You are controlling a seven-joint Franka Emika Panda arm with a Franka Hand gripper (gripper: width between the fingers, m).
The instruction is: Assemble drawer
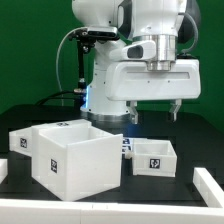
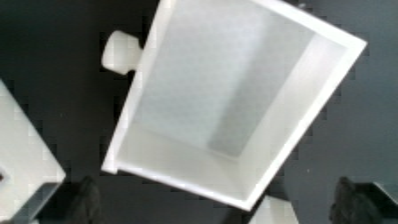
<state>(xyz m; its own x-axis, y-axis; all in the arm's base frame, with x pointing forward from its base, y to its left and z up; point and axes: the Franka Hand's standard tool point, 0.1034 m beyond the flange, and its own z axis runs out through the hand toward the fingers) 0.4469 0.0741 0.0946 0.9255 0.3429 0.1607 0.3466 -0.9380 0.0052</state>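
The drawer (image 1: 153, 155) is a small shallow white open-topped box with a marker tag on its front. It stands on the black table at the exterior view's right. In the wrist view the drawer (image 2: 240, 95) fills the middle, seen from above, empty, with a small white knob (image 2: 119, 52) on one side. My gripper (image 1: 152, 112) hangs straight above the drawer, apart from it, open and empty. Its dark fingertips (image 2: 80, 200) show at the wrist view's edge, one on each side of the drawer's near corner; the gripper (image 2: 222, 205) touches nothing.
A large white cube-shaped housing (image 1: 70, 155) with marker tags stands at the exterior view's left of the drawer, and its edge shows in the wrist view (image 2: 18, 140). Another white part (image 1: 20, 141) lies behind it at far left. A white piece (image 1: 210, 187) lies at the front right.
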